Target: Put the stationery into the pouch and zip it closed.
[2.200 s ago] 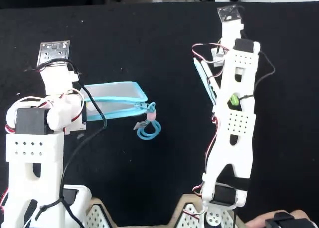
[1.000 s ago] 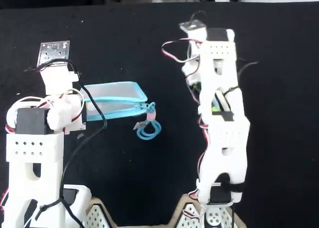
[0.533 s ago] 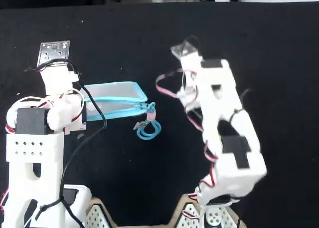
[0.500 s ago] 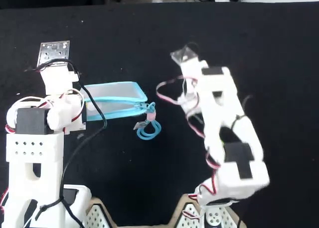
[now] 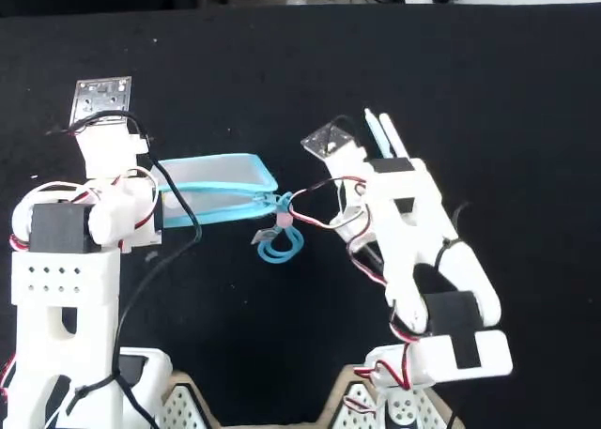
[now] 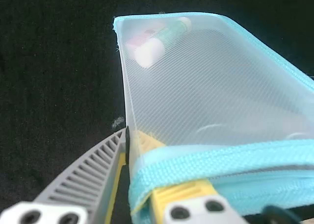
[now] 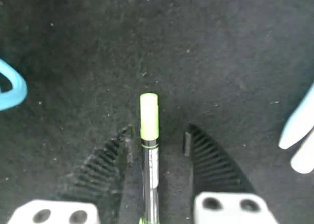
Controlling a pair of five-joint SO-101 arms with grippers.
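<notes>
A clear pouch (image 5: 216,180) with light blue trim lies on the black cloth, its zipper end toward the middle. My left gripper (image 5: 158,208) is shut on the pouch's (image 6: 211,96) edge, pinched between the grey finger and the yellow-padded one (image 6: 128,136). A capped stick (image 6: 152,42) shows inside it. My right gripper (image 7: 158,131) is open, and a pen with a green cap (image 7: 149,113) runs lengthwise between the fingers with a gap on each side. The right arm (image 5: 404,222) stands just right of the zipper end, covering its own gripper from above.
A blue cord loop (image 5: 280,246) hangs off the zipper pull, seen as a blue loop (image 7: 10,89) beside the right gripper. A light blue and a white pen (image 5: 380,133) lie past the right arm, on the gripper's other side as two pens (image 7: 299,131).
The right arm has swung from the far right back of the table leftward and nearer, ending beside the pouch's zipper end. The left arm and pouch have stayed put.
</notes>
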